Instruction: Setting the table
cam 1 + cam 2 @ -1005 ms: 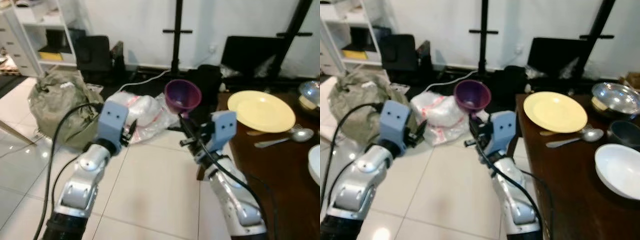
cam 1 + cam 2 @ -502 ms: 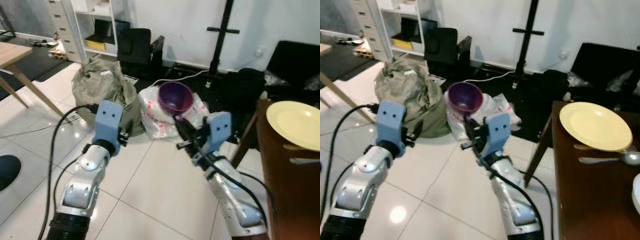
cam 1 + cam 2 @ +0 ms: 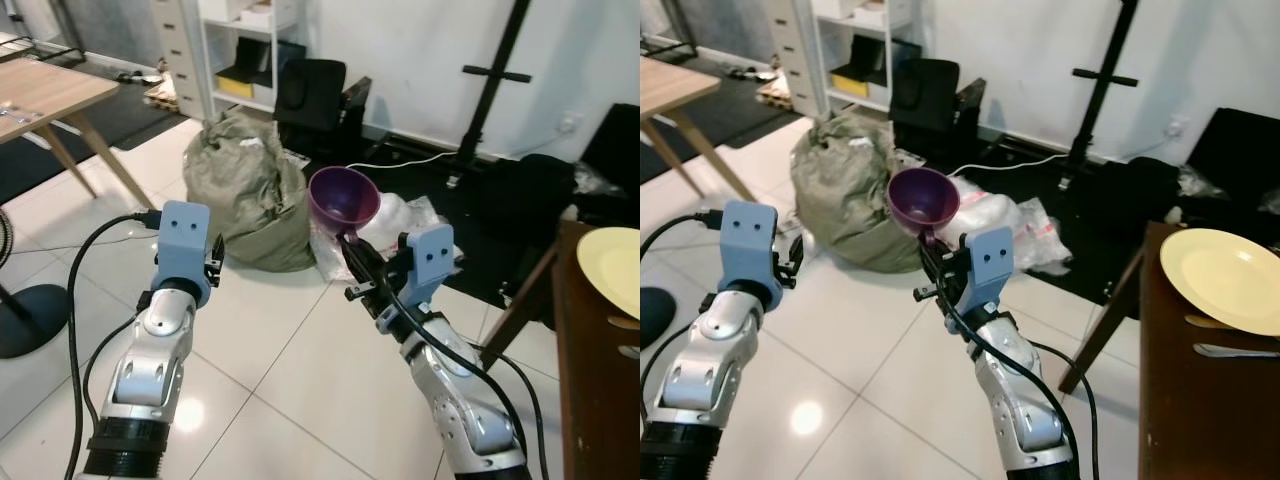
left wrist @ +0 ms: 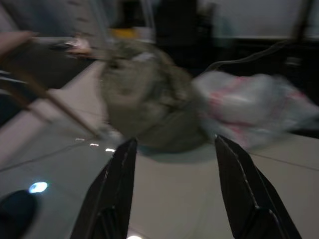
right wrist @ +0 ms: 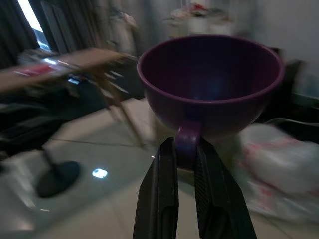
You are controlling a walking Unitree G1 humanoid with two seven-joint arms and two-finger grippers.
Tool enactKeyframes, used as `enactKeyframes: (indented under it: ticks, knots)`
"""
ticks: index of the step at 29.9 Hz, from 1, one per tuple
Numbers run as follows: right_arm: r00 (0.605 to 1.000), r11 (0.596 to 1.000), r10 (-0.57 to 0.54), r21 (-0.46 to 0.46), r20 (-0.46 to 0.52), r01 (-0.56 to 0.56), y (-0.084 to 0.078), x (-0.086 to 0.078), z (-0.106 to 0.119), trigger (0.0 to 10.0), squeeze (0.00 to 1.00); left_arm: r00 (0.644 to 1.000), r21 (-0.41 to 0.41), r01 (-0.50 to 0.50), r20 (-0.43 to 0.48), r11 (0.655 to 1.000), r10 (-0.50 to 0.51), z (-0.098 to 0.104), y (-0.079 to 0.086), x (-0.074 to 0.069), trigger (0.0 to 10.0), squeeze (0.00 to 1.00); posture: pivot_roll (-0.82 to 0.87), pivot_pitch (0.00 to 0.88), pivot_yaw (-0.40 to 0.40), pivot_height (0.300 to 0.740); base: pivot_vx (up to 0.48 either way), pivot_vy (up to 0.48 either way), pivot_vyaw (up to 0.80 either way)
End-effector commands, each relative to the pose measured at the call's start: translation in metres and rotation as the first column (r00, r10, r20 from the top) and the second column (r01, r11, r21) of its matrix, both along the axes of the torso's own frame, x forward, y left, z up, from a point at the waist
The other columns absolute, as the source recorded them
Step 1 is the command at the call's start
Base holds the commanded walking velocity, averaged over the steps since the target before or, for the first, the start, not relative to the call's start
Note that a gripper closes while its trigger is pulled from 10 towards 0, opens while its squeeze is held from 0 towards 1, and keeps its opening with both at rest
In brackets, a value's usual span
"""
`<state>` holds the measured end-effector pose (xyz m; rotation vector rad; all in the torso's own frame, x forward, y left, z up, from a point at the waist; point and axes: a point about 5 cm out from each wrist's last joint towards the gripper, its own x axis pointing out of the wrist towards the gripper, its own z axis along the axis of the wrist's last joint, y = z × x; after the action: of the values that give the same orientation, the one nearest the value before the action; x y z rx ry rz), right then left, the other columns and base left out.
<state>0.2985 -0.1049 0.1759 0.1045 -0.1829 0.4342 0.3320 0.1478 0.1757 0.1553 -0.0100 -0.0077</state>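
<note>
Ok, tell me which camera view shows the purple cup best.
The right wrist view: the purple cup is close up, its handle pinched by the right gripper. Both eye views show it smaller, from above, held over the floor.

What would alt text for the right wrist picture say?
A purple cup is held upright by its handle between the right gripper's shut jaws. Behind it, blurred, are a tiled floor, a wooden table and a white plastic bag.

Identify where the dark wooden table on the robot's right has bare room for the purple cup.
Bare dark wooden table lies nearer the robot than the round yellow plate and silver cutlery. The far corner is crowded. The right gripper holds the purple cup over floor.
</note>
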Motion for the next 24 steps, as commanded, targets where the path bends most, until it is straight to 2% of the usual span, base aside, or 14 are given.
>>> enactKeyframes:
  ticks: [1,12,24]
  knots:
    - [0.999,1.0,0.023,-0.008,0.029,-0.023,0.008,0.0012,0.0062,10.0,0.0,0.999,0.018,-0.043,-0.001,0.999,0.043,-0.0001,0.0114,0.0003,10.0,0.0,-0.06,0.0,0.109,0.74,0.48,0.0,0.74]
    - [0.999,0.999,0.041,-0.006,0.027,-0.041,0.0107,-0.0003,0.0061,10.0,0.05,0.999,0.018,-0.051,0.003,0.999,0.051,0.0,0.012,0.0005,10.0,0.0,-0.06,0.0,0.111,0.74,0.48,0.0,0.73]
    - [0.999,0.999,0.045,-0.002,0.027,-0.045,0.0113,-0.0012,0.0058,10.0,0.05,0.998,0.018,-0.056,0.006,0.998,0.056,0.0004,0.012,0.0002,10.0,0.0,-0.05,0.0,0.108,0.74,0.48,0.0,0.73]
